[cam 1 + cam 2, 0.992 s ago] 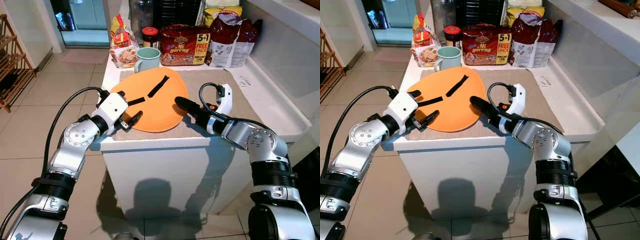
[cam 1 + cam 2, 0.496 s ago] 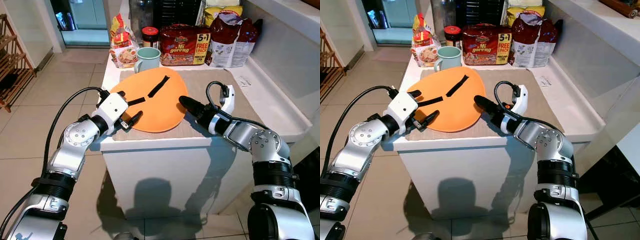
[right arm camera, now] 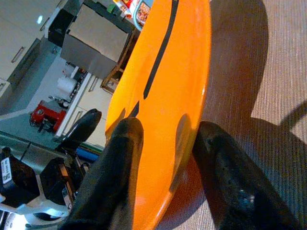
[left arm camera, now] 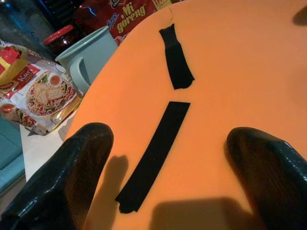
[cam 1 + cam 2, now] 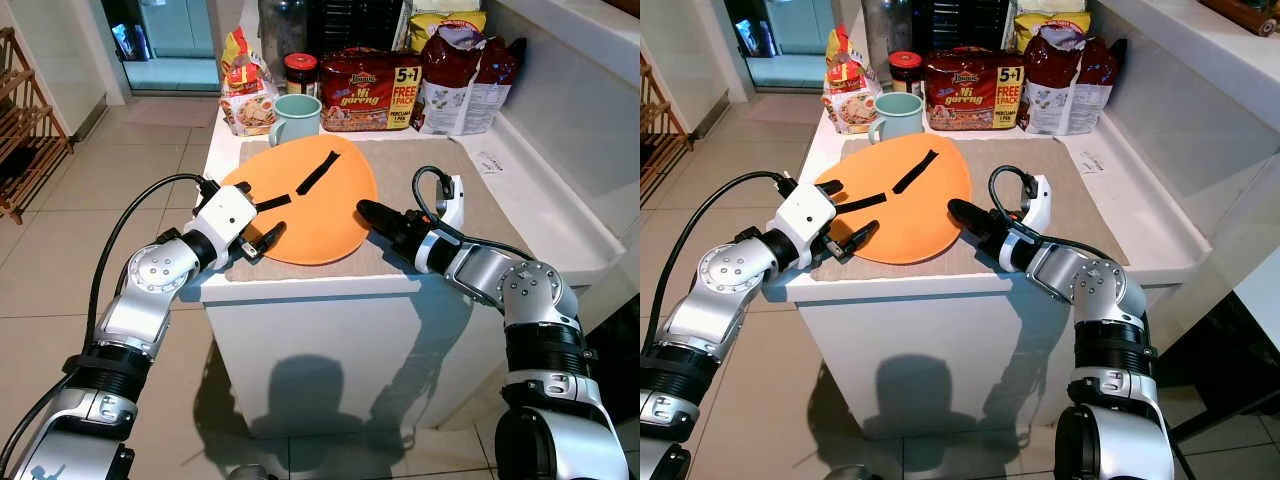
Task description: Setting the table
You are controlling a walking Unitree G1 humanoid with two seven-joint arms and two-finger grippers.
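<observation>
The right pincer [image 5: 368, 209] has drawn back slightly, its open fingers now straddling the orange plate's [image 5: 310, 205] rim. The left pincer [image 5: 262, 222] remains open over the opposite edge. Two-sided lift off the surface [image 5: 500, 205] has not begun.

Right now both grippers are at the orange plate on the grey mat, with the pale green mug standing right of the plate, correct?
Not quite: the mug stands behind the orange plate, at its far edge, as the left eye view shows. The rest holds.

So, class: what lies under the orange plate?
The orange plate rests on a beige mat covering the counter. The mat shows around its edges; whatever lies beneath the plate's middle is hidden.
</observation>
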